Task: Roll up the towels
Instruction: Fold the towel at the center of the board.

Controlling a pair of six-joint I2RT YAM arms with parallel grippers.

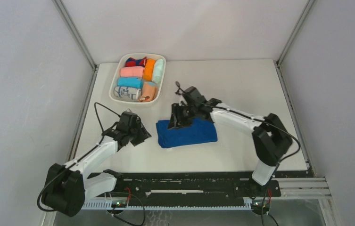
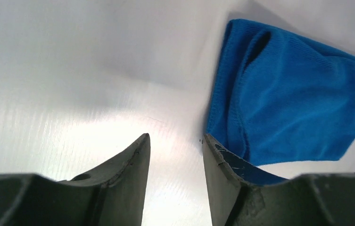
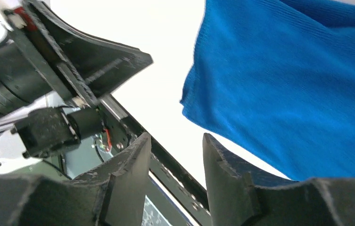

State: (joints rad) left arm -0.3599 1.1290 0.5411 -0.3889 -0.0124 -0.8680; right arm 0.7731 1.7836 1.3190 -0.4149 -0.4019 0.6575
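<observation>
- The royal-blue terry towel (image 1: pixel 189 134) (image 2: pixel 288 103) (image 3: pixel 298 84) lies on the middle of the white tabletop (image 1: pixel 241 84). It is folded into a flat, layered oblong and is not rolled.
- The right gripper (image 1: pixel 178 120) (image 3: pixel 175 136) hangs over the towel's far left corner. Its jaws stand apart with nothing between them, and the wrist view shows the cloth's edge just to the side of one finger.
- The left gripper (image 1: pixel 141 134) (image 2: pixel 175 139) sits low, just beside the towel's left end. Its jaws are also parted, with only bare table in the gap. Whether its right finger touches the cloth's corner cannot be told.
- The small peach-orange cloth (image 1: pixel 149 91) lies in the near right corner of a white plastic tray (image 1: pixel 115 79). The tray stands at the far left of the table, well apart from the blue towel.
- Packed in the same tray are a pink roll (image 1: pixel 132 71), a light-blue roll (image 1: pixel 129 82), a white printed roll (image 1: pixel 127 92), a plain orange roll (image 1: pixel 149 69) and a mint roll (image 1: pixel 159 69).
</observation>
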